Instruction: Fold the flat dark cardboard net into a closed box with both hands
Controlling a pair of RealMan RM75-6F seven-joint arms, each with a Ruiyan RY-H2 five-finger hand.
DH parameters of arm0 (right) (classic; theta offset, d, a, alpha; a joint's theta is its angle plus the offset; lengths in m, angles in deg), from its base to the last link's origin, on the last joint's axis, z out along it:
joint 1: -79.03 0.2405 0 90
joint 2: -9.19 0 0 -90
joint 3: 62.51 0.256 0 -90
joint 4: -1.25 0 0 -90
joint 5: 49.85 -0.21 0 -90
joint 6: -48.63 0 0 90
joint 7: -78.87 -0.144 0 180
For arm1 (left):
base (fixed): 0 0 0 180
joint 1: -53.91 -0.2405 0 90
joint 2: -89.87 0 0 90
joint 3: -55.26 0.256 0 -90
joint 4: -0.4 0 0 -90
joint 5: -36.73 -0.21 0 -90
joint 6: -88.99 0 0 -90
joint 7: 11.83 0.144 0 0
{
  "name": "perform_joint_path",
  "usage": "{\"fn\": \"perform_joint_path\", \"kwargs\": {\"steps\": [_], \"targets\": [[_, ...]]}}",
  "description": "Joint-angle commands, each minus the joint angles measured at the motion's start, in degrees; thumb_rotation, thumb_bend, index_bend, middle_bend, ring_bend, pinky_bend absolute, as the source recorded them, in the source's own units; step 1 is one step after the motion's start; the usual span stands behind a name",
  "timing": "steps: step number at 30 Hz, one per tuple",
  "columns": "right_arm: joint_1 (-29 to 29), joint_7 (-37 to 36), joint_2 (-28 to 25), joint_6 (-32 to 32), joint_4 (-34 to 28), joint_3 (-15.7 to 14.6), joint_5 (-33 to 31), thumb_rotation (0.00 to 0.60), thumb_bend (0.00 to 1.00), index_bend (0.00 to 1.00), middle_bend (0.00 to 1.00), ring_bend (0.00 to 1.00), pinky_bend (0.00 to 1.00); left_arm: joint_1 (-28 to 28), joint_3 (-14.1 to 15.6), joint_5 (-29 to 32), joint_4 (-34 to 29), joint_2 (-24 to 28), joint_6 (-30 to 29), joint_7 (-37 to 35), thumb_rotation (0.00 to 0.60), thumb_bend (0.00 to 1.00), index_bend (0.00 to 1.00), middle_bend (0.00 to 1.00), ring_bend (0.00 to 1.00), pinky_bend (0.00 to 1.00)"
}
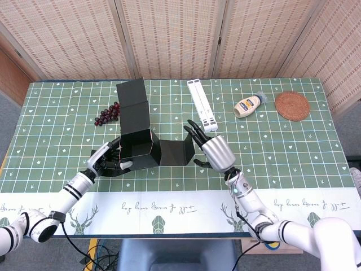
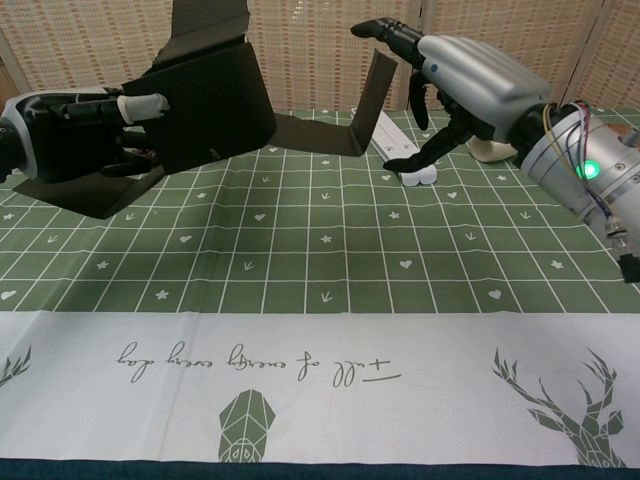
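Matte black cardboard, stiff and creased into flat panels, is making up the partly folded cardboard net [image 1: 140,148], which is hanging above the green checked worktop [image 1: 293,152] rather than lying on it. The left hand [image 1: 108,161] is grasping the net's left side, its dark fingers [image 2: 75,112] curled around a lower flap, with a pale fingertip pressing on the upright wall in the chest view. One tall panel is rising behind the formed walls, and its top is cut off by the upper edge of the chest view. A long strip is running out to the right and ending in a bent-up flap.

The right hand [image 1: 210,148], smooth silver shell with black fingers, is hovering spread and released just beside that flap; whether the fingertips are touching the card cannot be told from either view. Its thumb is pointing down in front of the white slatted stand [image 1: 201,104], crossing it just above its near end in the chest view.

Further back, a bunch of dark red grapes [image 1: 110,113] is lying left of the net, partly screened by the tall panel. A squat mayonnaise bottle [image 1: 249,105] with a yellow label is lying on its side, and a round woven coaster [image 1: 292,105] is sitting near the far right corner. In the chest view the bottle is mostly hidden behind the right hand. The cloth's near white border is carrying deer prints and script lettering.
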Motion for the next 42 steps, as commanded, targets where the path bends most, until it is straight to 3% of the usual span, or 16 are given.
{"fn": "perform_joint_path", "kwargs": {"steps": [1,8,13,27,36,42], "targets": [[1.17,-1.09,4.53,-2.54,4.84,0.88,1.85,0.6,0.08,0.0,0.0,0.63,1.0,0.15,0.09,-0.4,-0.58,0.52,0.27,-0.41,0.6,0.11,0.22,0.19,0.56,0.9],[2.79,-5.05,11.1,-8.39,13.89,2.19,4.71,0.6,0.14,0.0,0.0,0.61,1.0,0.51,1.51,-2.24,-0.47,1.13,0.91,0.06,0.6,0.11,0.22,0.19,0.56,0.9],[3.27,-5.74,11.62,-10.21,16.1,1.91,6.14,0.6,0.16,0.0,0.0,0.61,1.0,0.99,3.04,-4.32,1.04,1.05,1.0,1.07,0.6,0.11,0.22,0.19,0.56,0.9],[3.26,-0.77,7.65,-8.93,11.0,-0.88,8.86,0.6,0.16,0.0,0.03,0.61,1.0,3.37,6.65,-7.33,5.09,-1.57,2.22,6.65,0.6,0.11,0.22,0.19,0.57,0.9],[2.7,1.79,3.29,-7.94,7.8,-2.63,10.59,0.6,0.16,0.0,0.04,0.61,1.0,3.9,7.68,-7.3,5.85,-2.23,1.74,9.04,0.6,0.11,0.23,0.19,0.57,0.9],[2.88,1.05,3.4,-6.94,7.6,-2.41,10.21,0.6,0.16,0.0,0.04,0.61,1.0,4.35,8.13,-7.16,5.76,-2.57,1.79,9.65,0.6,0.11,0.23,0.19,0.57,0.9]]}}
